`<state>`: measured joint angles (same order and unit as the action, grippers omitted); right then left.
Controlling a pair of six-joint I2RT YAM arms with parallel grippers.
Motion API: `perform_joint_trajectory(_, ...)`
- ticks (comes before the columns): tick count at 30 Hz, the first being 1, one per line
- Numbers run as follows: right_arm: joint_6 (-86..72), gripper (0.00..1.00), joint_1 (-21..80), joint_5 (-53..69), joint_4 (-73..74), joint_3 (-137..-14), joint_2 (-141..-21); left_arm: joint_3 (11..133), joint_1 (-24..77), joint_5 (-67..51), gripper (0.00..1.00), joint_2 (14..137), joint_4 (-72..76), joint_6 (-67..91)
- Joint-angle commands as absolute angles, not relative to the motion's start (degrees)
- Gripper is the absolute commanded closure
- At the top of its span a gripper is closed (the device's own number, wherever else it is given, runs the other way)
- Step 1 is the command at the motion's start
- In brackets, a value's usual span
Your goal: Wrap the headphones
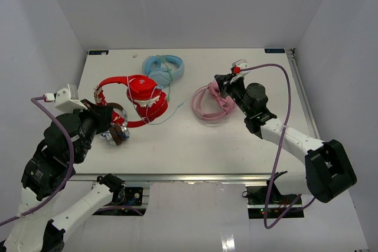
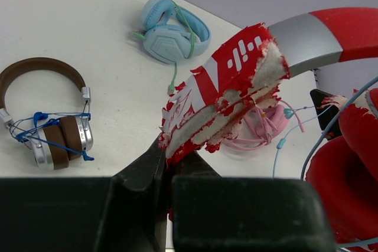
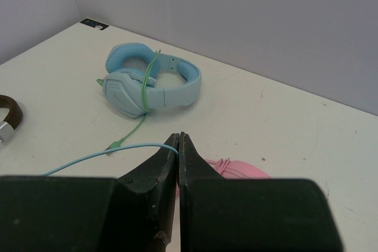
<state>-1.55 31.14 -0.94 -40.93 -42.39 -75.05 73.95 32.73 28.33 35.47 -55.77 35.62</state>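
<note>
Pinching the red headphones [image 1: 144, 95] by their flaking, padded band in my left gripper [image 2: 166, 156], I have my right gripper [image 3: 178, 143] closed on their thin pale cable [image 3: 94, 159], above the pink headphones [image 1: 208, 103]. Smooth blue headphones [image 1: 164, 68] lie behind on the white table [image 1: 236, 140], and brown headphones [image 2: 53, 134] are near my left arm.

White worktop [image 1: 195, 151], matte, faint scuffs. Plain pale panels box it in: left wall [image 1: 35, 33], far wall [image 1: 189, 4], right wall [image 1: 345, 22]. Aluminium rail [image 1: 195, 177] along the near edge. Small black label [image 1: 98, 52] at the far-left corner. Light is even, shadows soft.
</note>
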Motion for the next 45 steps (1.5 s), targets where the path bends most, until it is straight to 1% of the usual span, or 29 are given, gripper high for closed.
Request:
perform_joint_trajectory(1, -2.29, 0.92, 29.87, -0.85, -44.49, -43.08, -74.47, 75.15, 32.70, 18.19, 1.00, 33.30, -50.72, 32.89)
perform_joint_trajectory(3, -1.65, 0.92, 29.54, -0.80, -43.88, -43.47, -74.81, 75.09, 32.70, 13.28, 1.00, 33.34, -51.54, 28.30)
perform_joint_trajectory(4, -1.48, 0.92, 29.04, -0.86, -43.43, -43.84, -74.91, 74.73, 32.70, 8.60, 1.00, 33.54, -51.89, 26.57)
perform_joint_trajectory(9, -0.32, 0.92, 27.62, -0.62, -41.03, -45.91, -74.74, 71.51, 32.70, -2.25, 1.00, 36.72, -54.63, 20.94)
perform_joint_trajectory(12, 1.03, 0.92, 27.17, -0.62, -38.09, -47.34, -73.54, 68.39, 32.70, -5.89, 1.00, 37.56, -54.43, 16.52)
perform_joint_trajectory(16, 2.55, 0.92, 26.98, -0.70, -35.10, -48.92, -70.56, 62.54, 32.70, -6.56, 1.00, 38.45, -52.58, 13.54)
perform_joint_trajectory(18, 2.55, 0.92, 26.98, -0.63, -33.54, -50.41, -69.84, 61.41, 32.77, -10.31, 1.00, 39.44, -50.81, 13.39)
perform_joint_trajectory(22, 2.47, 0.92, 26.98, 3.68, -29.24, -55.17, -70.23, 59.92, 32.78, -18.64, 1.00, 40.90, -47.70, 13.06)
perform_joint_trajectory(28, 2.82, 0.92, 26.98, 7.83, -23.82, -62.22, -73.04, 57.40, 32.78, -27.84, 1.00, 41.84, -43.51, 12.13)
perform_joint_trajectory(33, 3.35, 0.92, 26.98, 11.10, -20.64, -65.54, -75.10, 55.92, 32.78, -30.62, 1.00, 43.78, -40.88, 12.02)
perform_joint_trajectory(36, 3.42, 0.92, 26.98, 12.51, -20.01, -66.54, -75.85, 54.86, 32.78, -31.60, 1.00, 47.87, -37.87, 13.18)
perform_joint_trajectory(38, 3.34, 0.92, 26.98, 13.53, -19.24, -66.90, -76.03, 55.10, 32.78, -30.57, 1.00, 52.46, -37.35, 13.10)
perform_joint_trajectory(45, 3.74, 0.92, 27.07, 17.27, -13.24, -71.45, -77.91, 55.90, 33.09, -24.26, 1.00, 60.24, -35.16, 13.05)
